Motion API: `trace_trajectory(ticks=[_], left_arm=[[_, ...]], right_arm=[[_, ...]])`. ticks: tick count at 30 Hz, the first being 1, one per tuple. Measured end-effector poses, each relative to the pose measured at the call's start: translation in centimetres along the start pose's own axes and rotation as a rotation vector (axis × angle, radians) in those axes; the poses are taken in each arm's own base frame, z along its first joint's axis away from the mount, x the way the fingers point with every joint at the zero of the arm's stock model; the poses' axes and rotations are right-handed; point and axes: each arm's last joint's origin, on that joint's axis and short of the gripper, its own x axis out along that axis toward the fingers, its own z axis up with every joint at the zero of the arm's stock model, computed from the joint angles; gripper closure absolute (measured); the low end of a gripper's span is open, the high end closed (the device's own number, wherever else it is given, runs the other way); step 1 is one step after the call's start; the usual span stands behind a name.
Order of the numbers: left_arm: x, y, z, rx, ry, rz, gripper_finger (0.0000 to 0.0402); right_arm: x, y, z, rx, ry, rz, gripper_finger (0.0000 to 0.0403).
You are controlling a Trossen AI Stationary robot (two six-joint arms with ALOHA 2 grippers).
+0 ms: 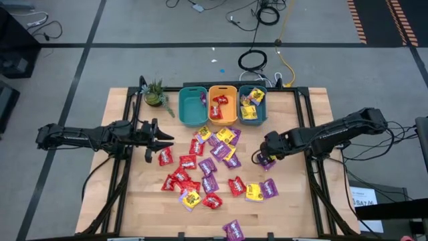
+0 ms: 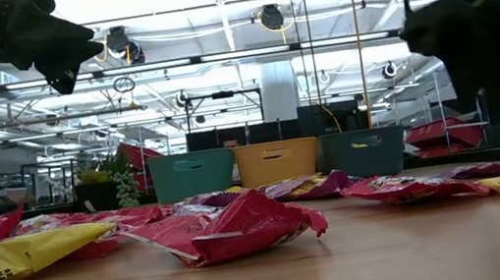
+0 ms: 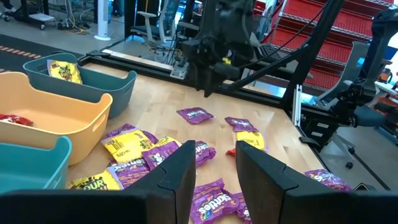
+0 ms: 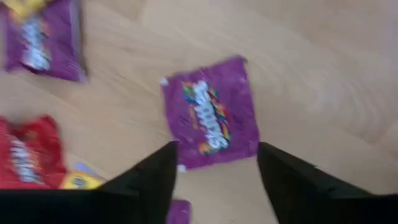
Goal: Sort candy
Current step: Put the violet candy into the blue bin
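Candy (image 1: 214,167) in red, purple and yellow packets lies scattered over the middle of the wooden worktop (image 1: 124,201), in front of 3 bins set side by side at the far edge: a teal bin (image 1: 192,106), an orange bin (image 1: 223,103) and a second teal bin (image 1: 253,104). Each bin already has at least one packet in it.

The right claw (image 4: 214,163) hangs just above a purple packet (image 4: 211,121) lying flat on the wood at the right side of the scatter. Its 2 fingers are spread apart and empty, with the near edge of the packet showing between them. A red packet (image 4: 28,155) and another purple one (image 4: 40,40) lie close by.

The left claw (image 3: 211,165) waits over the left side of the worktop, raised above the wood and pointed toward the pile. Its fingers are parted with nothing between them.

A small potted plant (image 1: 155,94) stands at the far left, just beside the first teal bin.
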Motion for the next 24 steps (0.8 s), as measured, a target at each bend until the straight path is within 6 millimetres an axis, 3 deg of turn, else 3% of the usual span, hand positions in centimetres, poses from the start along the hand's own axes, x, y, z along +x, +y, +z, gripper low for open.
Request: trace_trajectory(ticks=[6,11,19,24], left_arm=[[0.0,0.0,0.0,0.0,0.0,0.0,0.0278],[0.0,0.0,0.0,0.0,0.0,0.0,0.0278],[0.0,0.0,0.0,0.0,0.0,0.0,0.0278],[0.0,0.0,0.0,0.0,0.0,-0.001,0.0278]], right_arm=[[1.7,0.3,-0.7,-0.046,0.006,0.005,0.008],[3.2,1.7,-0.5,-0.154,-0.018,0.05,0.0046],[7.8,2.0,-0.8,-0.262,0.06,-0.165,0.0054],[8.7,2.7,-0.8,-0.307,0.089,-0.132,0.012]])
